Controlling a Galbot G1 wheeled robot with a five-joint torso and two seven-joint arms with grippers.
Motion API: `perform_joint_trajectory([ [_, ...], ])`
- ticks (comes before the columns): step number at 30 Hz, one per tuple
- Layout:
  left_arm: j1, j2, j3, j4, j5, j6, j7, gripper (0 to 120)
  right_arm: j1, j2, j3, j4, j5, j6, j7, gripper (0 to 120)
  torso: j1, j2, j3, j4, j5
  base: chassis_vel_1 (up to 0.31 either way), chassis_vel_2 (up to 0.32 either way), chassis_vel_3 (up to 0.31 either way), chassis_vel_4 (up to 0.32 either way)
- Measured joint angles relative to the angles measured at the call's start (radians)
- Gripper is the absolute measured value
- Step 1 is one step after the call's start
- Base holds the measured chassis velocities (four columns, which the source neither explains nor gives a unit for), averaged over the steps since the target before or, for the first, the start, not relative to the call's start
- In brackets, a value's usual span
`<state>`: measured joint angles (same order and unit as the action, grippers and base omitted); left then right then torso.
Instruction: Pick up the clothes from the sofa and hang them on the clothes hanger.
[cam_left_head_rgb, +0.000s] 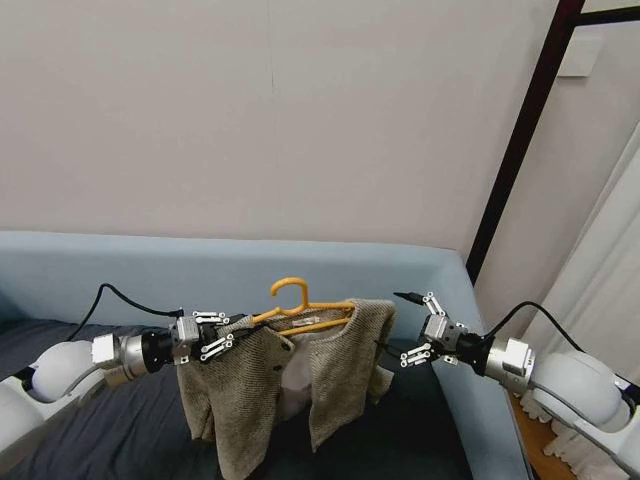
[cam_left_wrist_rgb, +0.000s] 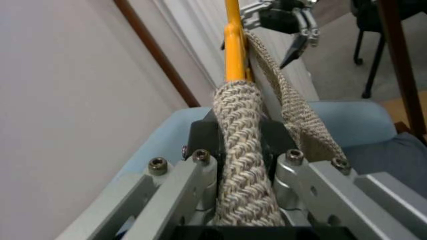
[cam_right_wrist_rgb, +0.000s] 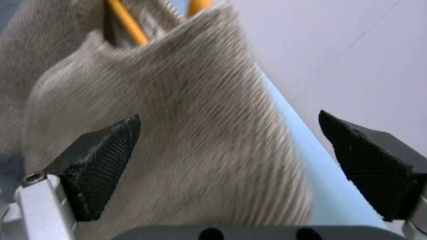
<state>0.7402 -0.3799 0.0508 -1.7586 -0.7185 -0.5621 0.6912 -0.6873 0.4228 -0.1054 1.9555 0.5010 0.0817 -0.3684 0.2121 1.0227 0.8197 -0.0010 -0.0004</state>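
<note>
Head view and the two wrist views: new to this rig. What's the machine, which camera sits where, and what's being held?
It's a wheeled robot with two arms, each ending in a gripper. The head view looks down from a camera on its head. Each wrist view comes from a camera on that arm's wrist. A beige knit cardigan hangs on an orange hanger, held up in front of a blue sofa. The left gripper is clamped on one cardigan-covered hanger shoulder. The right gripper is open, its pads on either side of the other shoulder, not closed on it.
</note>
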Motion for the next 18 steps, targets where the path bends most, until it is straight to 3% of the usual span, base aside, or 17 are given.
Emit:
perform_joint_trajectory([
  [9,-0.017,-0.027,0.021,0.008,0.022,-0.012,0.032,10,0.062,-0.030,-0.061,0.023,-0.005,-0.044,-0.007,97,0.000,0.000,0.000,-0.0004,-0.0003,0.000,0.000,0.000,0.000],
  [18,-0.028,-0.052,0.044,0.009,0.048,-0.021,0.039,10,0.109,-0.030,-0.136,0.027,-0.018,-0.055,-0.016,60,0.000,0.000,0.000,-0.0002,-0.0004,0.000,0.000,0.000,0.000],
])
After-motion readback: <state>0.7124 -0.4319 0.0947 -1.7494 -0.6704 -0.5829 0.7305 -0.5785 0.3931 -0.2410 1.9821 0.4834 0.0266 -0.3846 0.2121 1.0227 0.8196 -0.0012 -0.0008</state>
